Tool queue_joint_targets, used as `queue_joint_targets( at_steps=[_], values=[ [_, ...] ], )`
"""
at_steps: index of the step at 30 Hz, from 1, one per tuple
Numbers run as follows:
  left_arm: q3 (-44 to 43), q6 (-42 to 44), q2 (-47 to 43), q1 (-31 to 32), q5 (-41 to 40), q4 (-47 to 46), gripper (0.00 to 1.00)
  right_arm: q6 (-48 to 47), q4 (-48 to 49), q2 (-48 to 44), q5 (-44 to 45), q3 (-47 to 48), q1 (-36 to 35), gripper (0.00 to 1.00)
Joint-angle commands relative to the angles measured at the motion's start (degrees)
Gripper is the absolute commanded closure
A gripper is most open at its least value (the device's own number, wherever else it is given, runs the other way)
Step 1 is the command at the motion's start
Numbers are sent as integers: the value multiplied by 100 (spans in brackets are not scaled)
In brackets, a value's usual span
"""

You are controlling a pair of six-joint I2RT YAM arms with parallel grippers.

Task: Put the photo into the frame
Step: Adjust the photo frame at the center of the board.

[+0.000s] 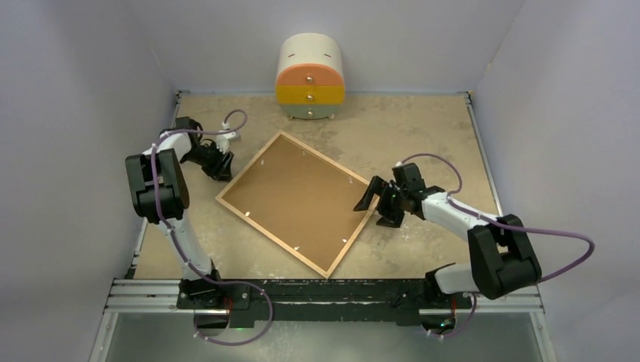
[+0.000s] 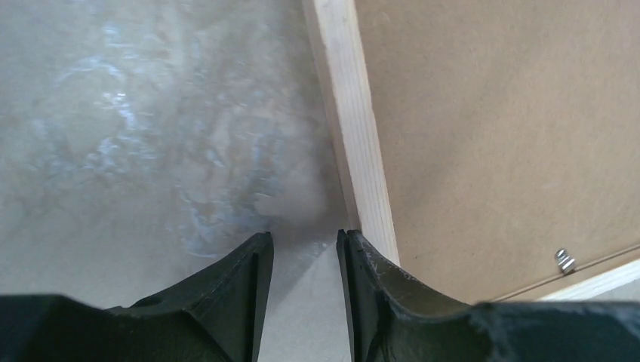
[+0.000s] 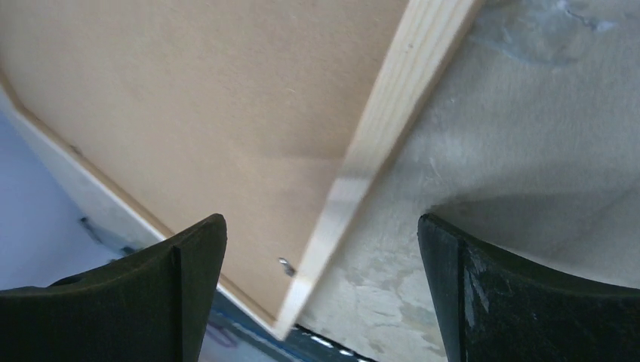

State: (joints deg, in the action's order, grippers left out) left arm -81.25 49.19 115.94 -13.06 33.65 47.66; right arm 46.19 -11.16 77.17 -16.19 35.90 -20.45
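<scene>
The light wood frame (image 1: 260,228) lies flat and turned on the table with the plain brown backing board (image 1: 298,196) inside it, facing up. The photo is not in view. My left gripper (image 1: 219,162) is low beside the frame's left corner, its jaws a little apart and empty. In the left wrist view the gripper (image 2: 302,235) is over bare table, with the frame's border (image 2: 355,128) just to its right. My right gripper (image 1: 379,207) is wide open over the frame's right edge. In the right wrist view the gripper (image 3: 321,219) straddles the border (image 3: 385,113) and holds nothing.
A round cream, orange and yellow drawer cabinet (image 1: 311,77) stands at the back centre. Small metal tabs (image 2: 564,261) sit along the board's edge; one also shows in the right wrist view (image 3: 287,265). Walls close in the table on three sides. A black rail (image 1: 324,290) runs along the near edge.
</scene>
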Motion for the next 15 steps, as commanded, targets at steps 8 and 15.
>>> queue_joint_targets(
  at_steps=[8,15],
  values=[
    [1971,1523,-699,826,361,1145,57,-232,506,1210,-578,1335,938,1],
    [2235,2200,-1100,875,724,1956,57,-577,-599,1066,846,2227,990,1]
  ],
)
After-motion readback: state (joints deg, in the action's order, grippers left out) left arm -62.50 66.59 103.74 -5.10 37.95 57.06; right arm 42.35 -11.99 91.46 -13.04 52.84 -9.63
